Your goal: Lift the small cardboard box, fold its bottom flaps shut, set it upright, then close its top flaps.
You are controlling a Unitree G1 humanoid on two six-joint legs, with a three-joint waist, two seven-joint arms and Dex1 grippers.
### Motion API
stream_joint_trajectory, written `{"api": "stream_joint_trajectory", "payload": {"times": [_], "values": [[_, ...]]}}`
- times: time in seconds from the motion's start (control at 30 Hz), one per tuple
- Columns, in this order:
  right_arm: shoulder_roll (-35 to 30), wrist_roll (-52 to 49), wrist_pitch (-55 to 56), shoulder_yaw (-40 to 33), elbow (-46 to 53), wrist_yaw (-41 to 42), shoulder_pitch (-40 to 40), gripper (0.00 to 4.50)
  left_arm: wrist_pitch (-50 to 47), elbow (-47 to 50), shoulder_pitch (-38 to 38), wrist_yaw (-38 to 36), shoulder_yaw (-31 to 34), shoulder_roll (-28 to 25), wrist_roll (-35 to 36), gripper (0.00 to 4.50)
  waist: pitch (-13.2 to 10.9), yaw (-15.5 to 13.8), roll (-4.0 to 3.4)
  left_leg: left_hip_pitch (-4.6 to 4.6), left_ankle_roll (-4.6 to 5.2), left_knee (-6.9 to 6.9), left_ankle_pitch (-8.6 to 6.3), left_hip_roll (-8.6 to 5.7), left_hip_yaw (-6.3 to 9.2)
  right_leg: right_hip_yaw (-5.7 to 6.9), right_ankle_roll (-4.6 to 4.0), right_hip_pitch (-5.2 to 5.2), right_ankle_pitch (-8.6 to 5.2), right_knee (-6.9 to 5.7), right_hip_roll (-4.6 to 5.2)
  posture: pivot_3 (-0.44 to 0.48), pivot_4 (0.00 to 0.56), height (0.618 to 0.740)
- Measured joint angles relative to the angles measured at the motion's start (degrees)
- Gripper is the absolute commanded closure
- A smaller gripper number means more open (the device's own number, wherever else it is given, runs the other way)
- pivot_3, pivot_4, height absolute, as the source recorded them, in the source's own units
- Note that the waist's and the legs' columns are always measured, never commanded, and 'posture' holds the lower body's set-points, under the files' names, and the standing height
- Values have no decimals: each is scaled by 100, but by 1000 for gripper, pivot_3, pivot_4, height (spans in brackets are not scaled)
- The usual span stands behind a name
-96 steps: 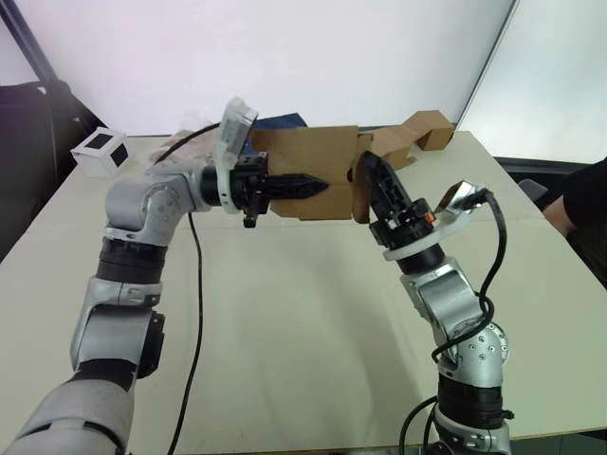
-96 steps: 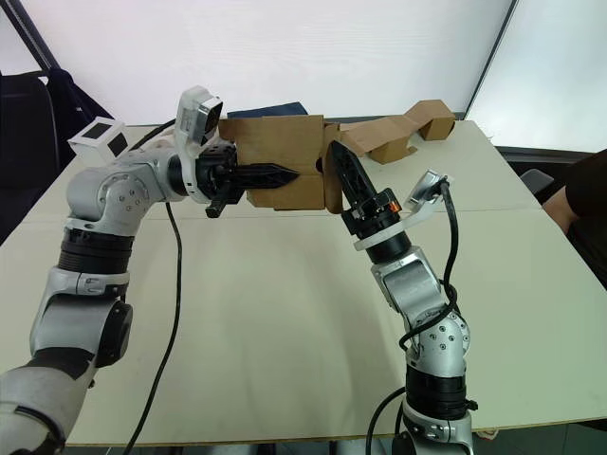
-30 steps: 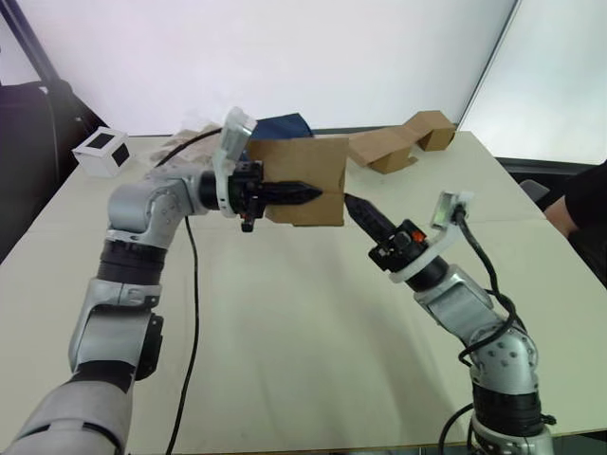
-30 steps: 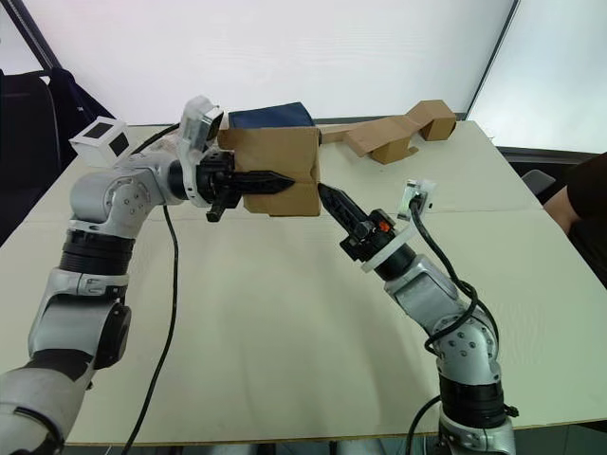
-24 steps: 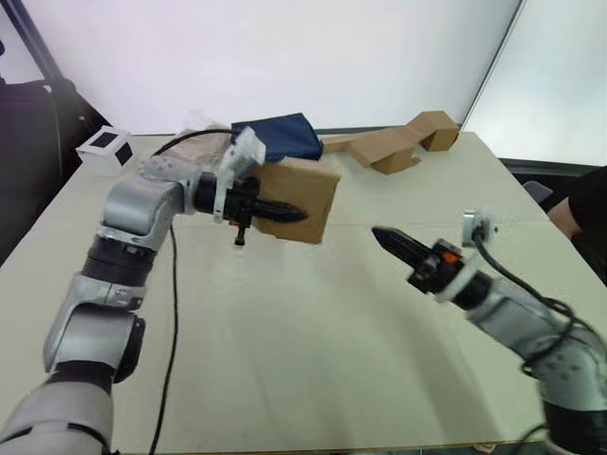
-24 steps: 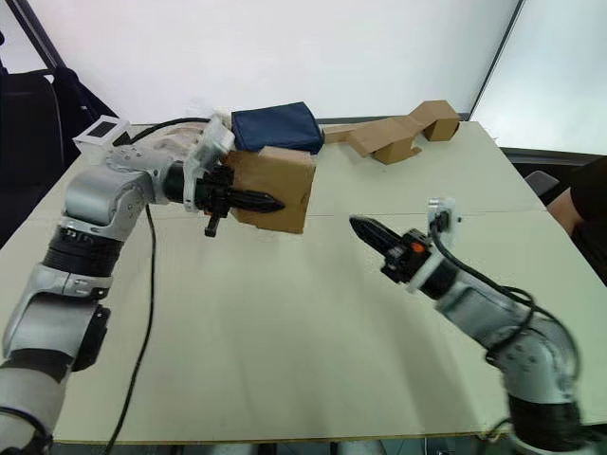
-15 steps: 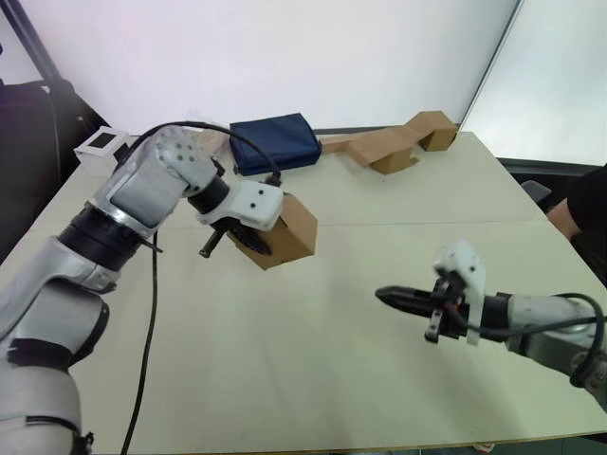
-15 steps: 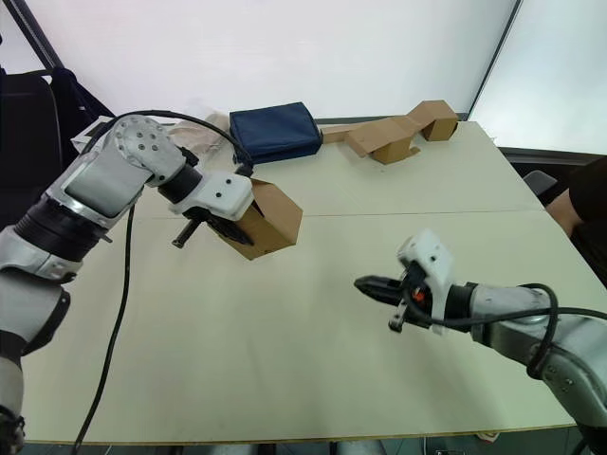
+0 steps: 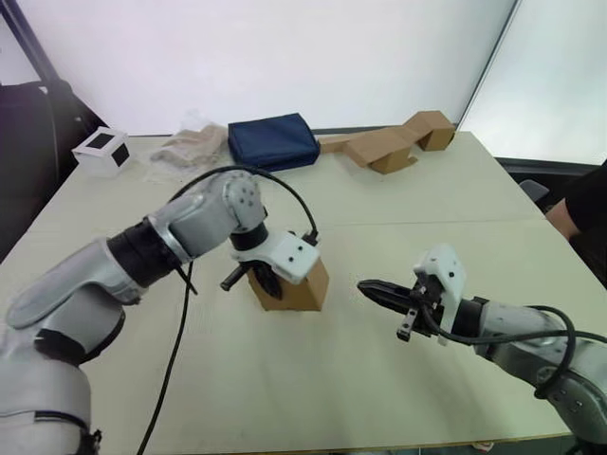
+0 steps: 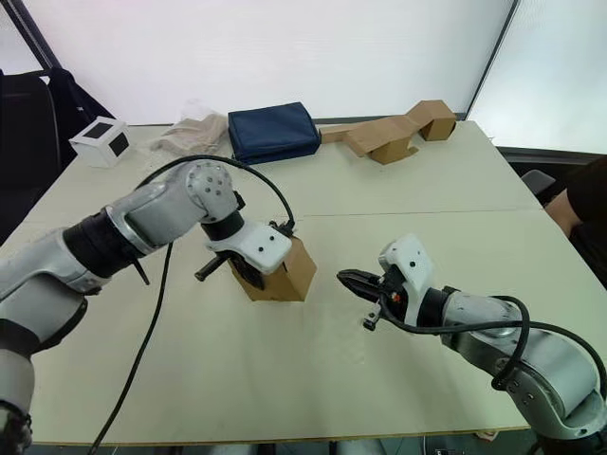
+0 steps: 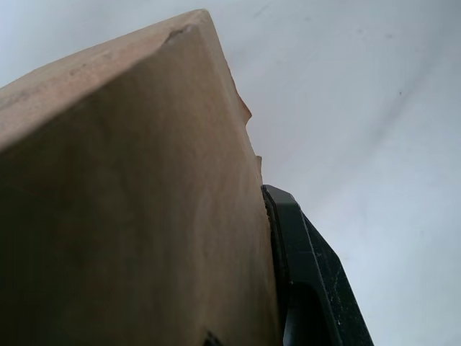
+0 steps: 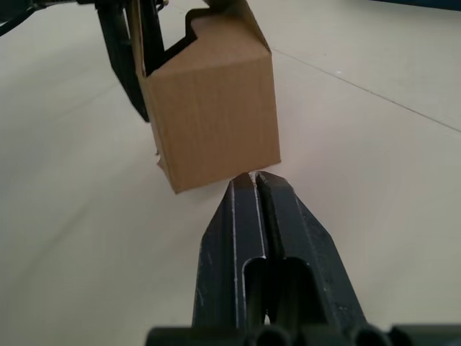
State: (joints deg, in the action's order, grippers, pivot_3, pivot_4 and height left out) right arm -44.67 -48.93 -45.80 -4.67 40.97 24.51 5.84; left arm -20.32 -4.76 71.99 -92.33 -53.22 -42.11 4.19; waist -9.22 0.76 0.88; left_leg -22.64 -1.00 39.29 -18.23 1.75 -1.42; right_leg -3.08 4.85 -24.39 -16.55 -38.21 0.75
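Observation:
The small cardboard box [image 9: 296,285] hangs just above the table [image 9: 313,379] near its middle, plain brown, its top edge notched and open on the side toward my left arm. My left gripper [image 9: 260,281] is shut on the box's left wall, one black finger [image 12: 117,50] outside and the other inside. In the left wrist view that wall [image 11: 130,216] lies pressed against one finger [image 11: 306,281]. My right gripper [image 9: 370,287] is shut with nothing in it. Its tips [image 12: 253,179] point at the box's lower right corner, a short gap away.
At the back of the table lie a navy blue pouch [image 9: 273,140], a longer folded cardboard piece [image 9: 389,147], crumpled beige material [image 9: 188,148] and a white cube with black squares [image 9: 101,150]. A person [image 9: 588,204] sits at the right edge. A black cable [image 9: 180,351] trails off my left arm.
My left arm is bringing the box down from mid-air toward the table. The right gripper has let go, swung low and now points at the box's right side.

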Motion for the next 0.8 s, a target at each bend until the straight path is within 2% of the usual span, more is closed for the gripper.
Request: {"api": "stream_joint_trajectory", "payload": {"times": [0.07, 0.2, 0.27, 0.37, 0.57, 0.67, 0.77, 0.8], "values": [[37, 76, -6, 24, 0, -15, -7, 4500, -77, -6, -72, 1, 3, 45, -38, 3772, 0, 2, 0, 0, 0, 0, 0, 0, 0, 0, 0, 0, 0, 0, 0, 0, 150, 740], [72, 215, -9, 51, 1, -11, -115, 4500, -421, -14, -112, 0, 47, 164, -48, 2051, 0, -5, 0, 0, 0, 0, 0, 0, 0, 0, 0, 0, 0, 0, 0, 0, 150, 740], [83, 275, -11, 104, 1, 0, -128, 4500, -737, -34, -38, 2, 69, 237, 72, 1400, 0, -8, 0, -1, 0, 0, 0, -1, 0, 0, 0, 0, 0, 0, 1, 0, 150, 740], [113, 323, -10, 147, 0, 24, -130, 4500, -1280, -74, 326, 3, 78, 234, 776, 1400, 0, -3, 1, -2, 1, 0, -1, 0, 2, 0, 0, 0, 0, 1, 1, 0, 150, 740], [214, 391, -10, 197, -33, 137, -121, 4500, -1451, -545, 1001, 2, 374, 90, 2343, 1400, 1, 21, -2, 4, 2, 0, -1, 0, 1, 0, 0, 0, 0, -5, -2, 0, 150, 740], [250, 428, -10, 220, -82, 192, -125, 4500, -1580, -795, 1013, 0, 579, -30, 2689, 1400, 1, 21, -2, 5, 2, 0, -1, 0, 1, 0, -1, 0, -1, -7, -4, 0, 150, 740], [260, 442, -5, 207, -97, 244, -152, 4500, -1585, -1159, 877, 6, 1036, -54, 2660, 1400, 1, 9, -2, 5, 2, 1, -1, -1, 0, 0, -1, 0, -1, -7, -4, 0, 150, 740], [262, 484, 8, 190, -120, 265, -176, 4500, -1596, -1306, 740, 43, 1307, -49, 2603, 1632, 1, 10, -2, 5, 2, 1, -1, -1, -1, 0, -1, 0, -1, -6, -4, 0, 150, 740]]}}
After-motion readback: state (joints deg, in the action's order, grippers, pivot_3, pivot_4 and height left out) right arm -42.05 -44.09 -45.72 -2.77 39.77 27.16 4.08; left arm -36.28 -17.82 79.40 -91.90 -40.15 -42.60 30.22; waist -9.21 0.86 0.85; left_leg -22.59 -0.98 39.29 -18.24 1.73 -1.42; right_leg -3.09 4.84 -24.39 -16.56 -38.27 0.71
